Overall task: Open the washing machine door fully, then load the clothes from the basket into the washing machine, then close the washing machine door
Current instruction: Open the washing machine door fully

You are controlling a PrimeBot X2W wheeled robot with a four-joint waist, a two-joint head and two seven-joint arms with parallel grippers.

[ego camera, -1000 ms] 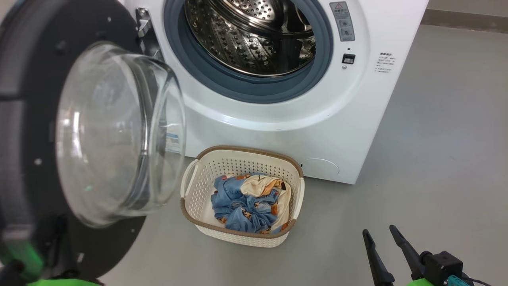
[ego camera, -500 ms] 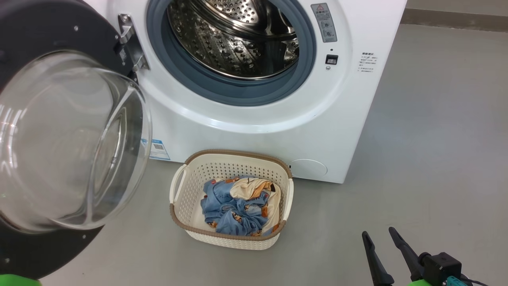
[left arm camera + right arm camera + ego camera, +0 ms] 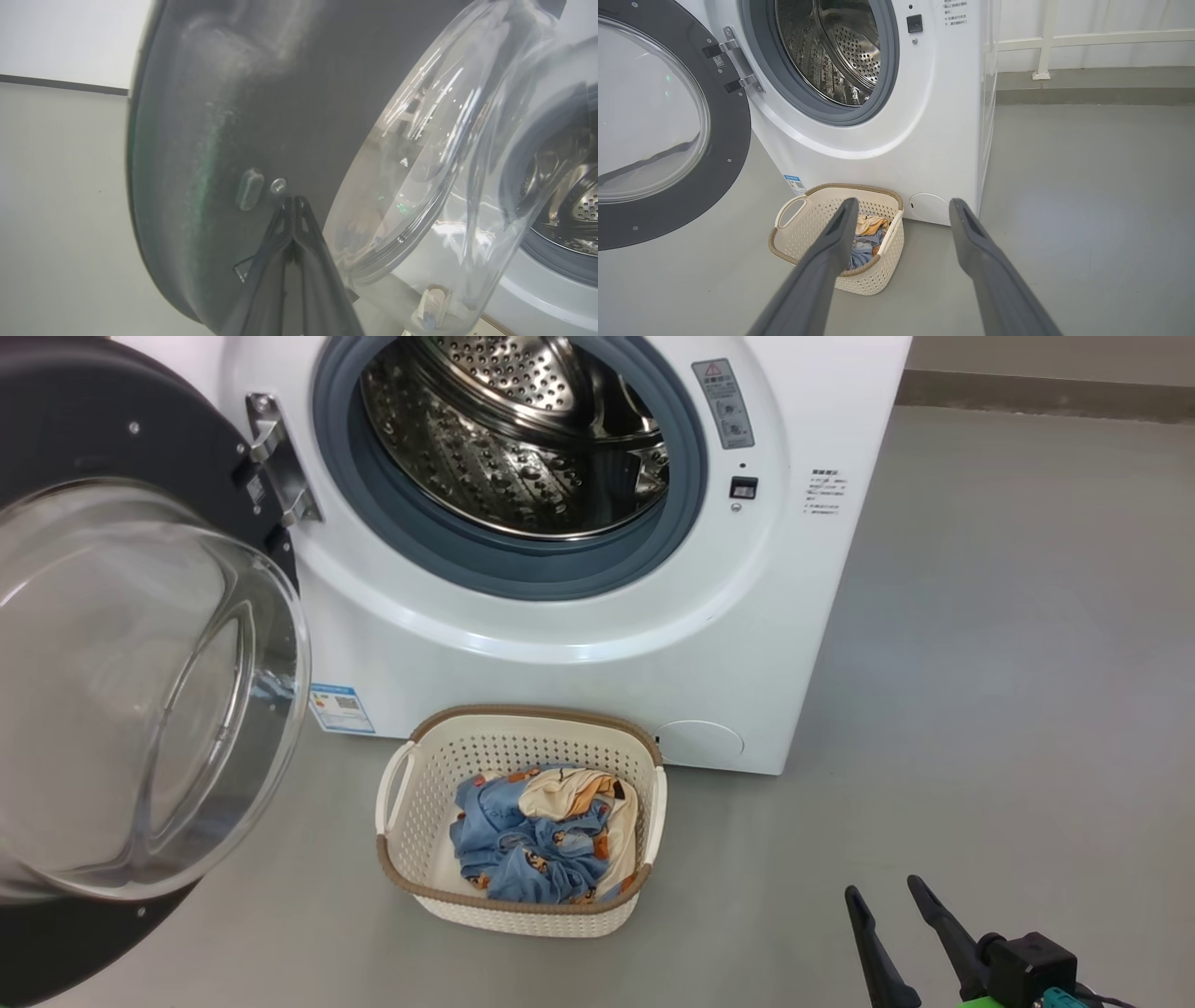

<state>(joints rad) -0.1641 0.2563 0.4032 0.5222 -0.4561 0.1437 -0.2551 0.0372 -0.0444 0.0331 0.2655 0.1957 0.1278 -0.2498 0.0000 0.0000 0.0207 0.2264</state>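
Observation:
The washing machine stands with its steel drum exposed. At the left the washing machine door hangs wide open on its hinge, its glass bowl bulging towards me. My left gripper is shut, its tip against the door's dark inner face next to a small screw. On the floor before the machine sits the basket holding the clothes, blue with cream patches. My right gripper is open and empty, low at the right, well clear of the basket.
Grey floor stretches open to the right of the machine. A skirting line runs along the far wall, and a white rail stands behind the machine in the right wrist view. A blue label marks the machine's lower front.
The door has swung further open to the left, uncovering the machine's lower front and label. The head view has shifted, so machine and basket sit further left. The right gripper stays open.

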